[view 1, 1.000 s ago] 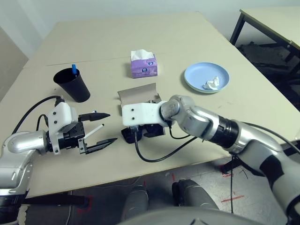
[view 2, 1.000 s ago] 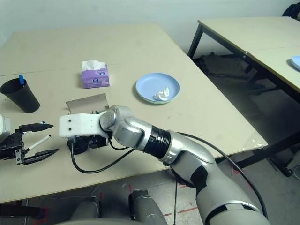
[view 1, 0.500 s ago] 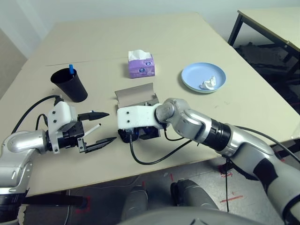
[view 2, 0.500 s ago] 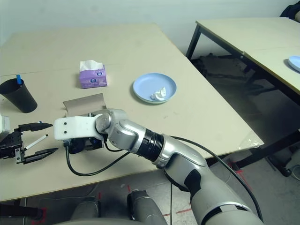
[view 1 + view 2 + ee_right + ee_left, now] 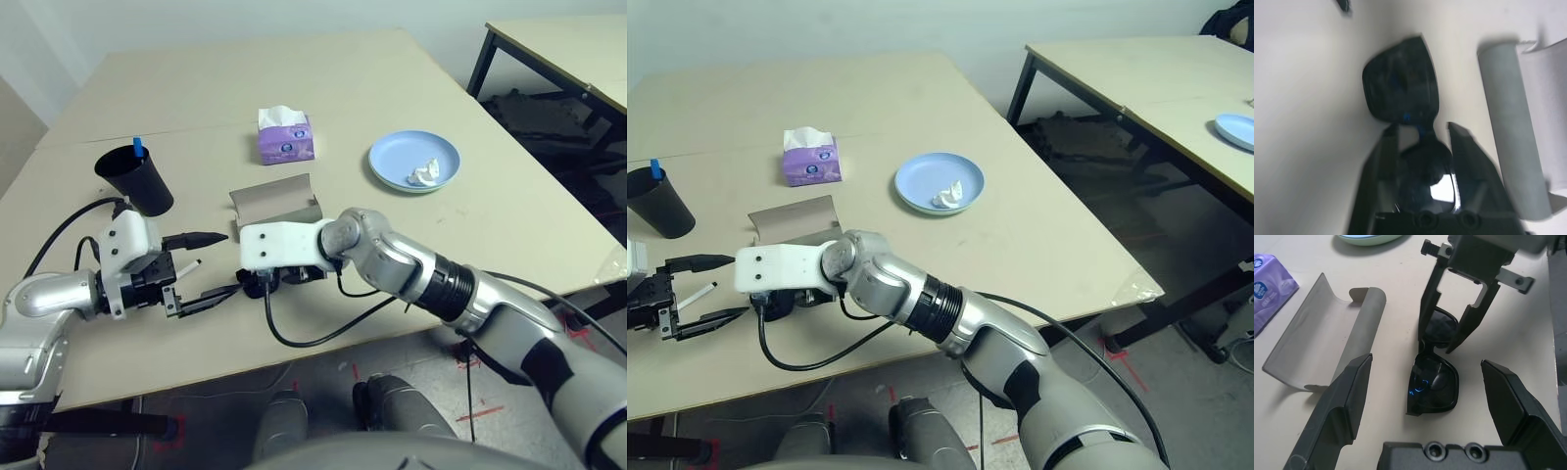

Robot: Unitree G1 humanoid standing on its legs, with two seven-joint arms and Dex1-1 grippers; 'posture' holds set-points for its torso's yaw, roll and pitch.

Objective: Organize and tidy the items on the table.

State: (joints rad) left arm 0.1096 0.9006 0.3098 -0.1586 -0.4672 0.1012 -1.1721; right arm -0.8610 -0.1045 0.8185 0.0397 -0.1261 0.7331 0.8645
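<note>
- The right gripper [image 5: 1449, 340] reaches down onto the black sunglasses [image 5: 1434, 387], its two fingers [image 5: 1383, 161] straddling the bridge with one lens between them; they sit close on the frame, clasping the sunglasses against the pale surface [image 5: 323, 69].
- The free lens of the sunglasses sticks out just past the right gripper's fingertips, toward the left gripper [image 5: 211, 266].
- The left gripper is spread wide and grasps nothing; its two fingers [image 5: 1347, 401] point at the sunglasses, which lie just ahead of the gap between them.
- A thin white marker [image 5: 186, 268] lies on the surface between the left gripper's fingers.
- The grey glasses case [image 5: 276, 203] lies open just behind the right gripper, flap raised.
- The black cup [image 5: 135, 176], holding a blue-capped marker [image 5: 138, 146], stands near and beyond the left gripper.
- Well beyond the right gripper sit a purple tissue pack [image 5: 285, 136] and the light-blue plate [image 5: 392, 157] carrying the crumpled tissue [image 5: 424, 173].
</note>
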